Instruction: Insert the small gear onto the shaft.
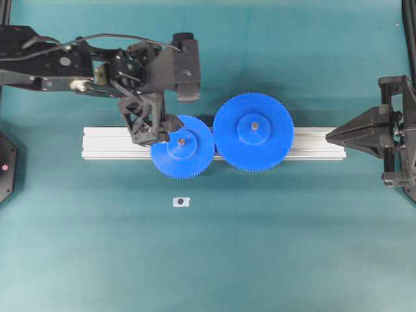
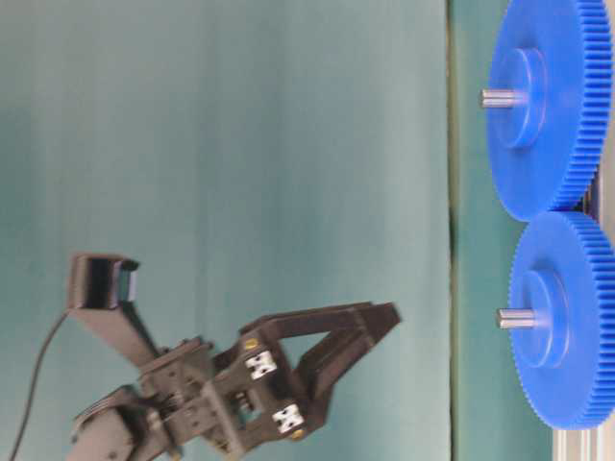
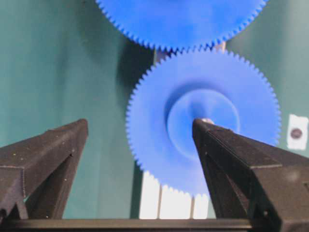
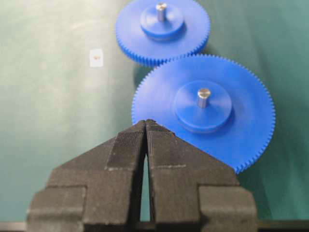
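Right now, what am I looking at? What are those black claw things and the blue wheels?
Those black claws are the grippers of two robot arms. One picture looks straight down from above, one looks from table height and is turned sideways, and two come from cameras on the robot's wrists. The left gripper is open and hovers over the small gear, holding nothing. The right gripper is shut and empty, off to the right side. The blue wheels are gears, with teeth around their edges. The small gear already sits on its shaft, a little metal pin poking through its middle. The large gear sits on its own pin beside it, teeth meeting. Both stand on a silver metal rail on the green table. The little white tag lies nearby.
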{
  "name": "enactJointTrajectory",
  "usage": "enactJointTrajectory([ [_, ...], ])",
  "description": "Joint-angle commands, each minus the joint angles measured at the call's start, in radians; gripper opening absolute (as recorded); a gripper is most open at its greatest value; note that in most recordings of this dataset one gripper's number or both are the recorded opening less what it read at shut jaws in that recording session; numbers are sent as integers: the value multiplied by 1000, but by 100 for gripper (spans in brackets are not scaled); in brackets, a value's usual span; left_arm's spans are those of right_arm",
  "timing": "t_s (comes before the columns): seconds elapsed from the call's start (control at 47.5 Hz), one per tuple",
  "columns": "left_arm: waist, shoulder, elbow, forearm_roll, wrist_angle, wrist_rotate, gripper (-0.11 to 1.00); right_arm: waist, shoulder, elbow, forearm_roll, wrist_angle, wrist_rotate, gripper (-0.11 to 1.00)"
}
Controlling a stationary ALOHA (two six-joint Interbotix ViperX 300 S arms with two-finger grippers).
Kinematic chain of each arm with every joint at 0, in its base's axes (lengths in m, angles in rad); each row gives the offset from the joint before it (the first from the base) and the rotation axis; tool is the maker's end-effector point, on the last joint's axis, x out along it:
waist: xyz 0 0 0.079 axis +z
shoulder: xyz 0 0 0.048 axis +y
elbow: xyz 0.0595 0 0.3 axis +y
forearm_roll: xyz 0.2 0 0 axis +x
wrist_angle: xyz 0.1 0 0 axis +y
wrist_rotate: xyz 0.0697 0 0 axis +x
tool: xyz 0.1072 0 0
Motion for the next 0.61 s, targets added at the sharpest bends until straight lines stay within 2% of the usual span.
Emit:
enactJointTrajectory([
  [0.0,-2,-52,-14,3,0,-2,88,-3,3,-8,2,-5,8,5],
  [0.316,-34,-146,52,3,0,-5,88,-2,-12,2,2,-5,8,5],
  [0.589,-92,-207,106,3,-5,-11,88,-2,-48,14,2,2,8,5],
])
